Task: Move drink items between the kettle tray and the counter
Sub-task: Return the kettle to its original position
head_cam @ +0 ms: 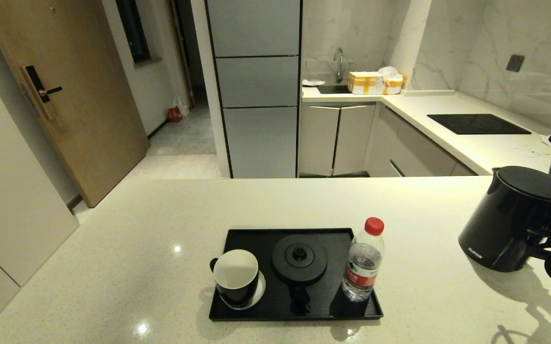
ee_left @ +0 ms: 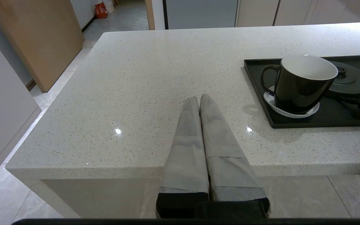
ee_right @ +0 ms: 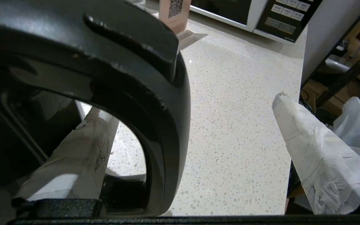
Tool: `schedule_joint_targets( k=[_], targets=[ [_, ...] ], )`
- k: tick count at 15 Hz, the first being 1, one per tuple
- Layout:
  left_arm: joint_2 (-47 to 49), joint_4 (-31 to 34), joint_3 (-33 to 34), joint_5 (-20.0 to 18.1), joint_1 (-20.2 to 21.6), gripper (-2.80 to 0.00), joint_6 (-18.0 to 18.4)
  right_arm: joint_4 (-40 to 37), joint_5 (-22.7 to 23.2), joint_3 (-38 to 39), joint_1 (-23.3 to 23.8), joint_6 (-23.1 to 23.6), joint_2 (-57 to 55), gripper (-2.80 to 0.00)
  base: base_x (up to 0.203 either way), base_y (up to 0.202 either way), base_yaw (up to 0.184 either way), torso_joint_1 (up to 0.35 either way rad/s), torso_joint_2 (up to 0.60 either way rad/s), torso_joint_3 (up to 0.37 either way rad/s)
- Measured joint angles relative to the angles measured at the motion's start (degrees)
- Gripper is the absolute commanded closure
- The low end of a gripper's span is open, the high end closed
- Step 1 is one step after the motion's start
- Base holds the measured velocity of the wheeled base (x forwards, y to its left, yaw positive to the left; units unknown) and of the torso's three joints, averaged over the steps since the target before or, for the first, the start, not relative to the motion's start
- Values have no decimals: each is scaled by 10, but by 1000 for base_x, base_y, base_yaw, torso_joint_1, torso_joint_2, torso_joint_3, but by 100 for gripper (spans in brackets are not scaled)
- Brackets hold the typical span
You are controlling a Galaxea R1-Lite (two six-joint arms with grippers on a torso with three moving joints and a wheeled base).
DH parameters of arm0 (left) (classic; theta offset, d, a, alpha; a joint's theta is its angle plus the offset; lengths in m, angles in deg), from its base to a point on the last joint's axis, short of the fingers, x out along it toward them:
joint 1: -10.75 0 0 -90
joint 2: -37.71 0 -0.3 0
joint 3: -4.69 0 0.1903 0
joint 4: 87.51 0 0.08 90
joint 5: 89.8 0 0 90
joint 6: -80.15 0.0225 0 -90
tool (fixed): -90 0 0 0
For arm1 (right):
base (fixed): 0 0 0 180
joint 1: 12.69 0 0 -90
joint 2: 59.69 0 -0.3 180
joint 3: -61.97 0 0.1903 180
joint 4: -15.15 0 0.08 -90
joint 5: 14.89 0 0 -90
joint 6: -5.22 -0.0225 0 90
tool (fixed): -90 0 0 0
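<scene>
Black electric kettle [head_cam: 509, 217] stands near the counter's [head_cam: 160, 248] right edge. My right claw [ee_right: 186, 125] gapes wide around its handle [ee_right: 167, 131], ungripped; closing off-centre might tip it. Left claw [ee_left: 198, 101] rests pinched together.

Left gripper [ee_left: 199, 99] hovering over the near edge of the counter [ee_left: 142, 81], cloth-wrapped fingers [ee_left: 187, 137] pressed together, tips pointing across the stone. Well apart from it, near the same edge, kettle tray [ee_left: 258, 90] lying flat on the counter. Black mug [ee_left: 298, 82] upright on a white coaster [ee_left: 272, 101] in the tray's nearest corner, handle turned toward the gripper. Just beside the mug, round kettle base disc [ee_left: 353, 82], partly hidden by it.
</scene>
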Motion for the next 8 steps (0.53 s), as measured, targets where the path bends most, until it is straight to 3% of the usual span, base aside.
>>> schedule_joint_targets(
  k=[8],
  targets=[
    [0,0,0,0,0,0,0,0,-10,-7,13,0,-6,-280,0,0,0,0,0,0]
  ],
)
